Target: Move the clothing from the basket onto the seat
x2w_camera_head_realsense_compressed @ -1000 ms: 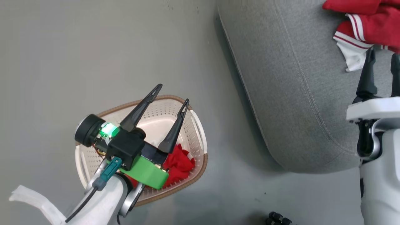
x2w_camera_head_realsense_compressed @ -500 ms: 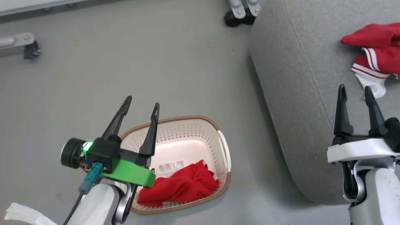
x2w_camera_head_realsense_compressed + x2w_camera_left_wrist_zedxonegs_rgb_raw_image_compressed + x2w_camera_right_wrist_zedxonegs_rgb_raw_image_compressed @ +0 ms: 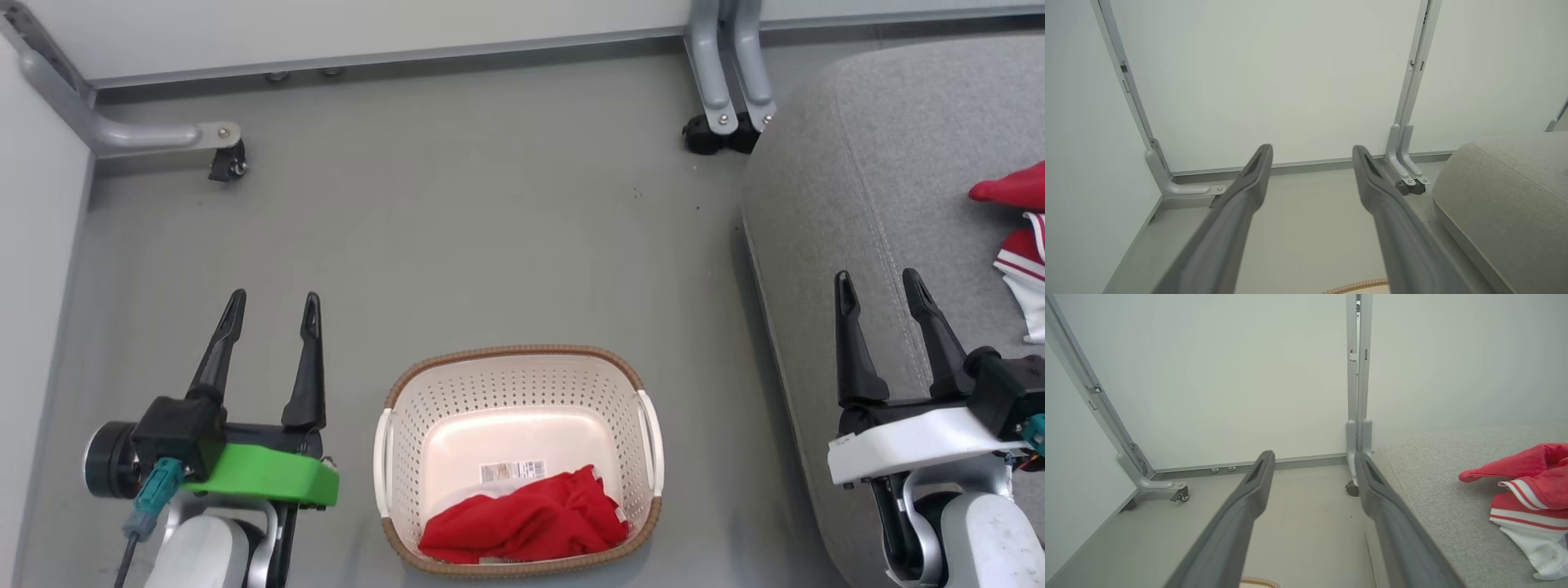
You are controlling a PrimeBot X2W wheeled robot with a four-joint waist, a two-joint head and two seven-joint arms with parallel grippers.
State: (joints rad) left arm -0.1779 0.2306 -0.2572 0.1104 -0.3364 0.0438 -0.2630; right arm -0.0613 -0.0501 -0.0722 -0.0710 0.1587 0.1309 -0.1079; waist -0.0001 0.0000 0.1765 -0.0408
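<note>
Remaining clothing (image 3: 522,523) retrieval pending.
Left end effector (image 3: 273,298) and right end effector (image 3: 875,278) are spread, empty; descent into the basket (image 3: 510,353) is required next.

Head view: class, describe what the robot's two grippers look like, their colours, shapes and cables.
Both have two long, dark, tapering fingers slotted near the tip. The left gripper has a bright green bracket, a black round module and a teal plug on a dark cable. The right gripper has a white bracket and a black block.
</note>
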